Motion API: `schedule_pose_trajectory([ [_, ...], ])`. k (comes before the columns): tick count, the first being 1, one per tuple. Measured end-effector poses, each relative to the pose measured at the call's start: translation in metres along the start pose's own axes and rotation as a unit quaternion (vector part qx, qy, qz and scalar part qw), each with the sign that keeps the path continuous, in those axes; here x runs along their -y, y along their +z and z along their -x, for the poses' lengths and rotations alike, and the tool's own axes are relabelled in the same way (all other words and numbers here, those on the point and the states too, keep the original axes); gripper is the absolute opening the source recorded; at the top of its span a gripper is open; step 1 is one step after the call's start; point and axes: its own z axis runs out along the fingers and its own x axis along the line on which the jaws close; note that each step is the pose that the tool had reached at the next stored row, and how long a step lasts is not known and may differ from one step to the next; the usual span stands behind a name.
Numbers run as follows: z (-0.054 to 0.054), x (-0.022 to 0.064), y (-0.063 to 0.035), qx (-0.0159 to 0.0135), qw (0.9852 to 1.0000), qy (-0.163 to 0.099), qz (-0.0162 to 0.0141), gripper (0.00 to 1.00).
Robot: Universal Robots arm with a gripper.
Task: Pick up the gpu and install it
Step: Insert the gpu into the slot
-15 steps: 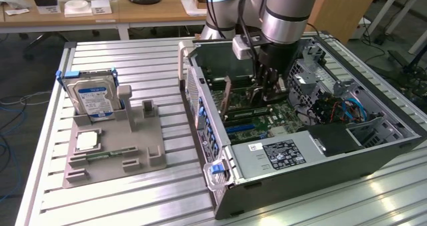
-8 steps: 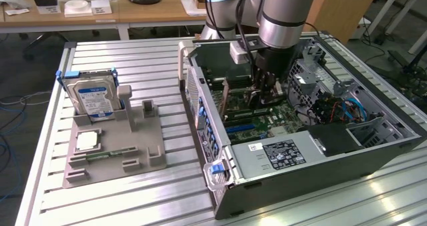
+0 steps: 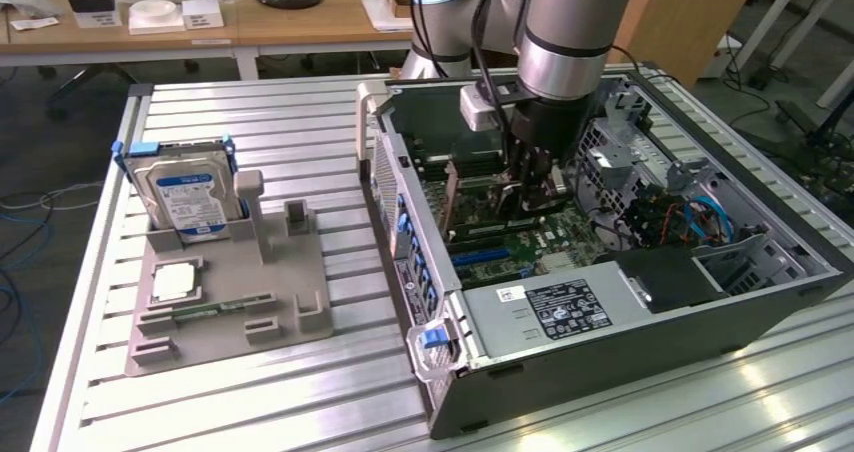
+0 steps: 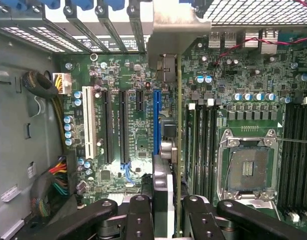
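1. End effector [image 4: 166, 212] was seen clenched on gpu [image 4: 177, 150], card held edge-on.
2. Gpu was kept upright inside pc case [image 3: 747, 302], above motherboard [image 4: 138, 125], prob. for slot alignment.
3. Bracket end was pointed toward rear slots.

A ribbed metal table [image 3: 307, 412] carries a grey fixture tray [image 3: 280, 282] and an open computer case [image 3: 627, 362].

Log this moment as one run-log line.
phase: install | gripper: shut on gpu | gpu: edge-on, above motherboard inside pc case | seated: cannot tell | hard drive: in holder outside case
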Motion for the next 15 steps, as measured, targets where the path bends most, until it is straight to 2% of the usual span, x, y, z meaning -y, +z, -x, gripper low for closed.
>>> schedule_pose_trajectory([
  [4,0.0002,-0.0025,0.0011,0.0001,1.0000,0.000,0.0000,0.28],
  [15,-0.0010,-0.0028,0.0042,0.0000,1.0000,0.000,0.0000,0.28],
])
